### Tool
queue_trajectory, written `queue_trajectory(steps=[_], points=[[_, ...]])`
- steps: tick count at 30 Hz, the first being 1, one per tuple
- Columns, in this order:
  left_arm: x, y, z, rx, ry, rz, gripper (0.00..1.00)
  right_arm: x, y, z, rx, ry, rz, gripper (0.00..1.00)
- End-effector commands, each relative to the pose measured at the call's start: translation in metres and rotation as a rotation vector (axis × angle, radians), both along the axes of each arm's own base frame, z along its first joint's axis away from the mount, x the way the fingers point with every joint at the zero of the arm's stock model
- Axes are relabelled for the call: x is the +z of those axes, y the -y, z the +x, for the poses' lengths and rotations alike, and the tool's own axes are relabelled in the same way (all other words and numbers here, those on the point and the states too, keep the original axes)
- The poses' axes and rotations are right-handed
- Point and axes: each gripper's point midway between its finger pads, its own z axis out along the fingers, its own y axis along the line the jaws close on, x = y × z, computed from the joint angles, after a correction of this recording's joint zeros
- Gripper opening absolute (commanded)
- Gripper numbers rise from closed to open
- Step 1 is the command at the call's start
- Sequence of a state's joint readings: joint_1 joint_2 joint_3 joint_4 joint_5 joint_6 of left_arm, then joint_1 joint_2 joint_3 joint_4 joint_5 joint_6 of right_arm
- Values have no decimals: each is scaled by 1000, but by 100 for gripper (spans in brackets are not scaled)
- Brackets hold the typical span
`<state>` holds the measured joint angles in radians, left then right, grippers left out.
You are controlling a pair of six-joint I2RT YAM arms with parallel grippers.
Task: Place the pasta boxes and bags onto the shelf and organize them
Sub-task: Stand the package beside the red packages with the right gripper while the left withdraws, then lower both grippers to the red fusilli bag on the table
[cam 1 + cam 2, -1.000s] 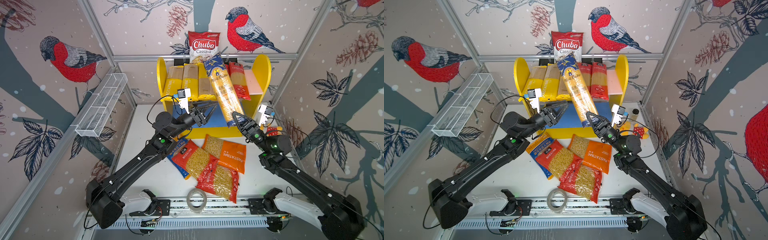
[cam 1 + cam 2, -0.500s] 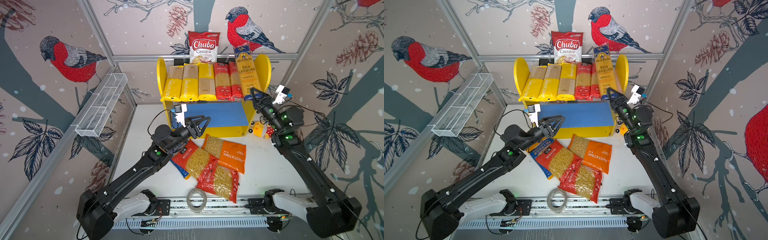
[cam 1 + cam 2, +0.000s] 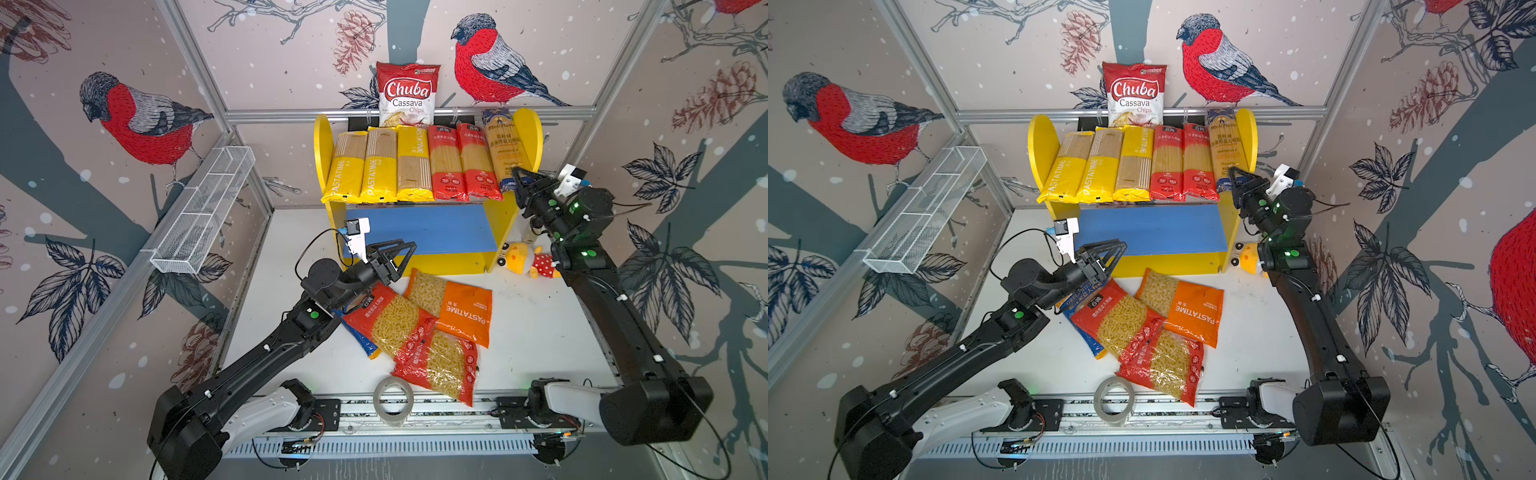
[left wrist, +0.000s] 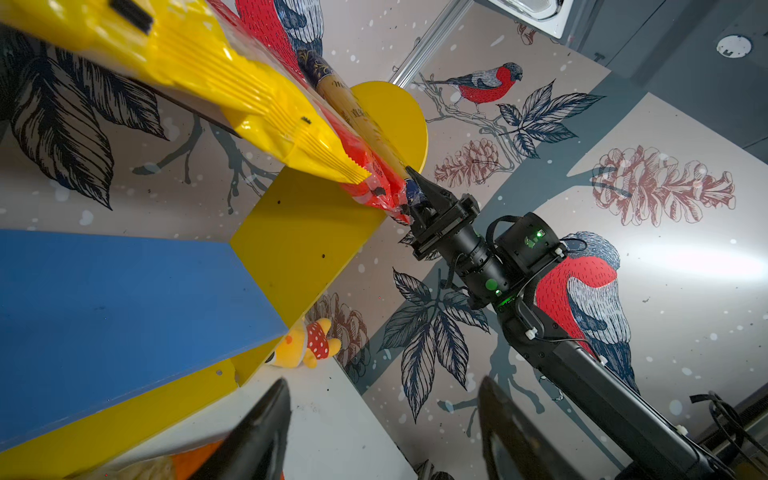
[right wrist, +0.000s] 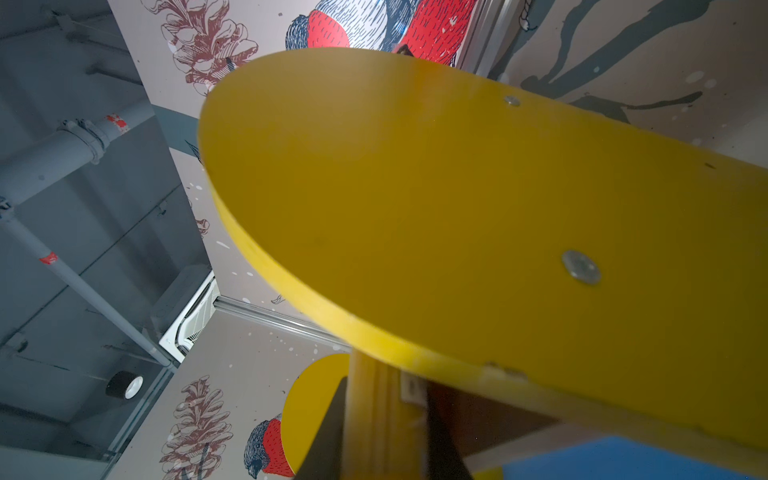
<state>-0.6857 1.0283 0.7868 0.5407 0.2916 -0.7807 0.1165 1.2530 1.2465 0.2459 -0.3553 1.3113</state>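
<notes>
Right fingers [image 3: 520, 181]: clenched on the near, navy end of the navy-gold spaghetti pack [image 3: 505, 151]. The left wrist view confirms it, with the tips pinching that end just beside the red spaghetti packs [image 3: 478, 166].

From the fingers the pack runs straight away toward the back of the shelf [image 3: 322, 149]. Its long axis lies front to back, parallel to the row. A red pack touches it on the inner side, and the right yellow panel is just beside it on the outer side.

It appears to rest on the upper tier. The board is hidden under the row, so we cannot tell whether the far end is fully down.

We judge that the coming move is a release, then a withdrawal back along that same axis.

Left fingers [image 3: 402, 258]: spread and empty, hovering in front of the blue lower board [image 3: 419, 228]. The four short-pasta bags [image 3: 395, 322] lie on the table [image 3: 536, 332] below, and the left arm is the nearer one to them.
</notes>
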Motion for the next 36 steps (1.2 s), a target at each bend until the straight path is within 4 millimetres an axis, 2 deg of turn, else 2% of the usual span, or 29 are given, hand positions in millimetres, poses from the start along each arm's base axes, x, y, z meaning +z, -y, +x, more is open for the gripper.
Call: queue_trajectory(steps=[1,6,8,10,13,16,19,25,31,36], points=[[8,-1,-4,-7,35,-17,70,26,6,3,-32,95,-1,20],[0,-1,-2,0,26,5,70,15,3,1,-15,84,10,44],[-3,1,-2,-3,21,14,70,17,2,-4,-21,104,-5,49],[-7,2,-1,-6,14,21,70,25,3,-15,-42,131,-31,51],[-11,5,1,-14,4,20,70,24,8,-18,-77,130,-51,52],[-12,8,2,-27,1,14,70,15,8,-18,-72,112,-54,55],[-16,8,6,-6,-4,37,70,3,9,-22,-78,93,-60,65],[-44,-4,15,85,-49,125,72,-19,15,-46,-114,86,-130,73],[-83,-9,17,118,-128,185,72,-65,11,-72,-77,27,-189,76],[-110,-18,18,157,-196,212,72,-125,-2,-87,-6,-102,-233,76]])
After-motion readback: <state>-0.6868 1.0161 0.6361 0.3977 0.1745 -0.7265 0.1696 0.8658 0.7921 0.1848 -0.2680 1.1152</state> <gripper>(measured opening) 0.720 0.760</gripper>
